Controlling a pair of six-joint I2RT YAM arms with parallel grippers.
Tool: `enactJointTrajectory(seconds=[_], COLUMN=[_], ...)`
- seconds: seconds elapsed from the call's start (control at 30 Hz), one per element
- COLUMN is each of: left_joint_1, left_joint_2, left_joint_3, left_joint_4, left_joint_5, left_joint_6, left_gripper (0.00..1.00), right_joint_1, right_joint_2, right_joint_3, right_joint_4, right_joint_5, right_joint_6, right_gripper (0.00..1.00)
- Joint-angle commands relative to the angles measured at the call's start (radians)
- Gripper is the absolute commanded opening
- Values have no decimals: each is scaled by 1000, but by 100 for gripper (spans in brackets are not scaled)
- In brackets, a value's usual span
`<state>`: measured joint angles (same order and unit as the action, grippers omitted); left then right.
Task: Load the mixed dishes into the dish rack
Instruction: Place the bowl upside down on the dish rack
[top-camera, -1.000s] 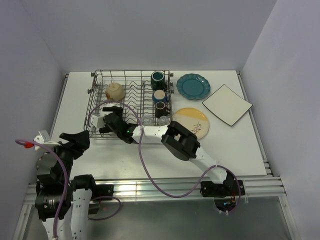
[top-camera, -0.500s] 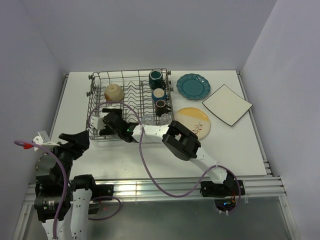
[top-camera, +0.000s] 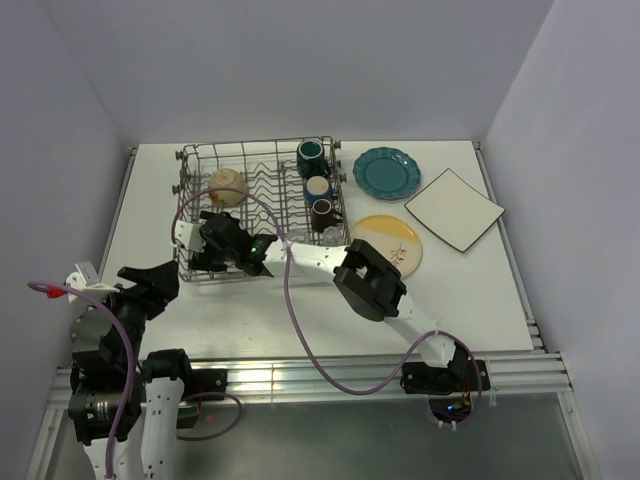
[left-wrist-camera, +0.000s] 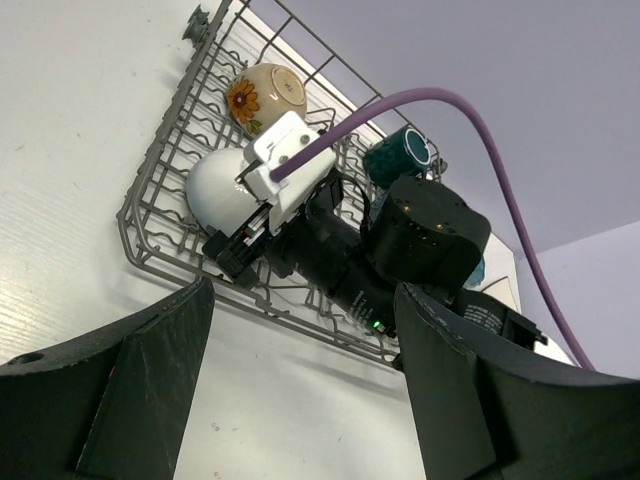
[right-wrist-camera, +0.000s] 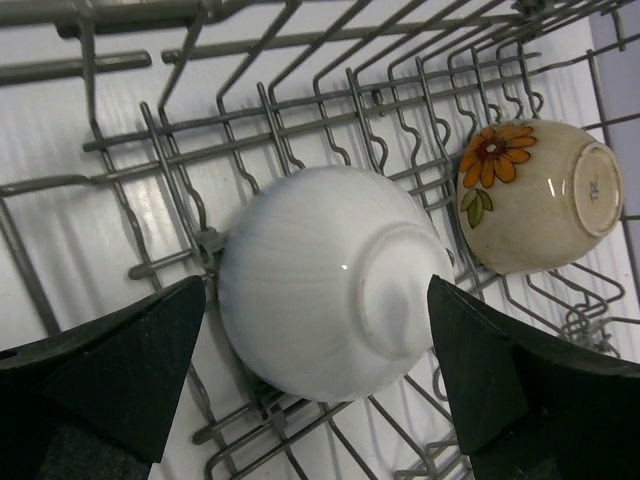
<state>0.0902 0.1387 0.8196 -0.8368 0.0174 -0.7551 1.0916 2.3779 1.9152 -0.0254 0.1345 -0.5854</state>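
- Shifted toward 9 o'clock over the past second, the right gripper (right-wrist-camera: 315, 300) now hangs over the 7 o'clock corner of the dish rack (top-camera: 258, 147). The rack itself seems to have been turned slightly.
- Its fingers are spread wide on either side of the white bowl (left-wrist-camera: 215, 190), with rack wire showing only in the left gap; the right finger overlaps the bowl's edge in view, so it may be touching it.
- That bowl sits mouth-down among the tines, and I judge it placed and let go. A flowered bowl (right-wrist-camera: 530, 195) rests just beside it, toward 12 o'clock.
- Three dark mugs (top-camera: 318, 188) line the rack's 3 o'clock side.
- The teal plate (top-camera: 387, 172), yellow plate (top-camera: 388, 244) and white square plate (top-camera: 455, 208) are not yet loaded. They lie on the table at 3 o'clock of the rack, so loading is roughly halfway.
- The left gripper (top-camera: 150, 280) waits near 7 o'clock, fingers spread and holding nothing.
- Likely next: lift the right arm clear without hooking a tine.
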Motion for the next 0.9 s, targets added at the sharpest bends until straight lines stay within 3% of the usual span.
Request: enactJointTrajectory(seconds=[0.0, 0.2, 0.33, 0.47, 0.63, 0.87], left_joint_1=[3, 3, 3, 3, 3, 3], left_joint_2=[-14, -11, -7, 13, 68, 195], left_joint_3=[21, 15, 7, 13, 27, -80], left_joint_4=[18, 41, 80, 116, 149, 318], left_joint_5=[-7, 22, 68, 110, 150, 387], left_joint_6=[-12, -6, -9, 10, -1, 11], left_gripper=[79, 80, 80, 80, 89, 93], right_joint_1=[17, 16, -15, -73, -231, -404], right_joint_2=[-80, -97, -95, -153, -221, -353], right_joint_3=[56, 109, 252, 276, 187, 48], right_joint_4=[-39, -114, -243, -281, -265, -367], right_joint_5=[-64, -113, -235, -451, -896, -1114], right_joint_6=[70, 189, 393, 499, 562, 495], right_gripper=[100, 100, 100, 100, 100, 100])
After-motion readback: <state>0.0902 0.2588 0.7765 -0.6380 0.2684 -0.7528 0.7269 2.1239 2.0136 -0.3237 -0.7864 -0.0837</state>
